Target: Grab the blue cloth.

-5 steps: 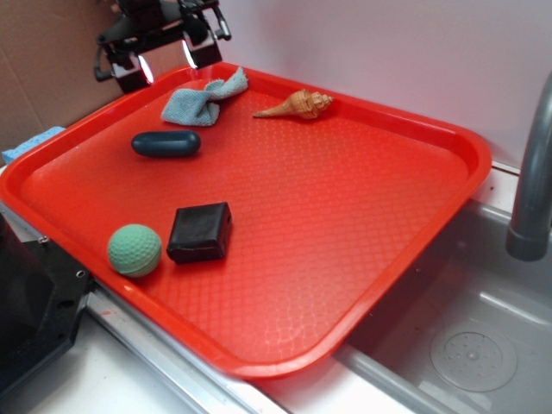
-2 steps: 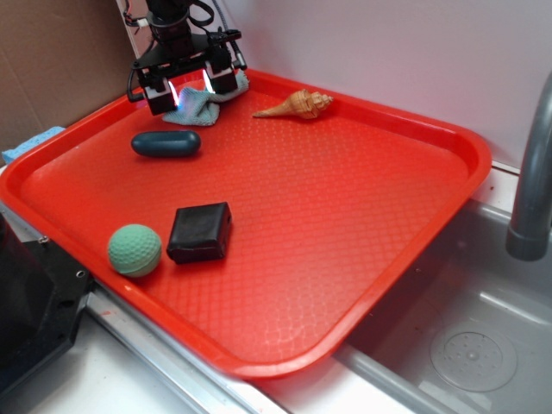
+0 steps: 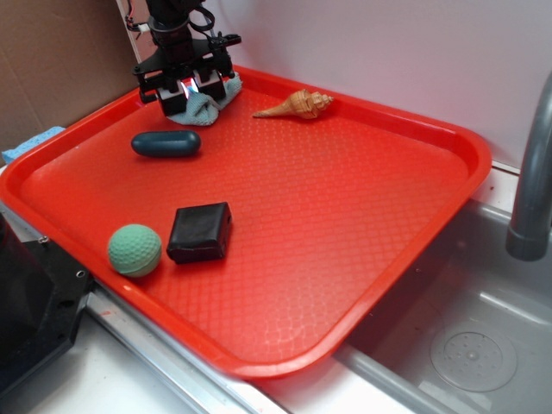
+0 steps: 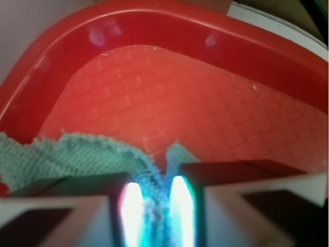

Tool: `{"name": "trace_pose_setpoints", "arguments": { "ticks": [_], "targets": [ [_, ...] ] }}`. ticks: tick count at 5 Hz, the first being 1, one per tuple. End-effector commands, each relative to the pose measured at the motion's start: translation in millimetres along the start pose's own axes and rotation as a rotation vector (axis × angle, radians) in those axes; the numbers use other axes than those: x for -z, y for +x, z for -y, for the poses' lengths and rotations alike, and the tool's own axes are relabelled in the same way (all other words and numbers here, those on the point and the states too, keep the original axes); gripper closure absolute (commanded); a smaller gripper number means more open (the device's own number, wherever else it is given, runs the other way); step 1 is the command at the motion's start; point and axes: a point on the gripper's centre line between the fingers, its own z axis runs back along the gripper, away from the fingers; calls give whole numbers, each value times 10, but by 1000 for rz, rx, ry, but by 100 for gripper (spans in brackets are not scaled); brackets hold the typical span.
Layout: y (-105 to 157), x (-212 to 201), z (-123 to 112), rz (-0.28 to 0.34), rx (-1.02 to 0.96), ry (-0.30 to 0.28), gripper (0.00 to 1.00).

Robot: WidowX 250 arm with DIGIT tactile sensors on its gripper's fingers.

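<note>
Pincer (image 3: 187,89) pinching blue cloth (image 3: 203,107) | capsule (image 3: 166,143) near | shell (image 3: 296,105) beside

place: kitchen sink area | evidence: metal sink basin (image 3: 470,345), faucet (image 3: 533,172), red tray (image 3: 345,224)

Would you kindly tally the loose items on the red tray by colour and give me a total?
Pale blue: 1, the blue cloth, pinched between the jaws of the gripper
Dark teal: 1, the capsule
Green: 1, the ball
Black: 1, the block
Tan-orange: 1, the seashell
Total: 5
</note>
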Motion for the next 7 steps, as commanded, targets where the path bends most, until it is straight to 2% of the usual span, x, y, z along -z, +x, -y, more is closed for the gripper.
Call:
{"name": "trace_pose_setpoints", "arguments": {
  "ticks": [1, 2, 3, 4, 5, 6, 7],
  "targets": [
    [175, -246, -24, -48, 33, -23, 100],
    [124, -606, 71, -86, 256, -67, 100],
    [26, -950, 93, -150, 497, -108, 100],
    [-216, -1320, 81, -173, 703, -161, 100],
    [-518, -1605, 69, -200, 875, -189, 100],
    [-850, -1940, -22, -226, 1003, -264, 100],
    [-1016, -2134, -89, -259, 1073, -281, 100]
  ]
}}
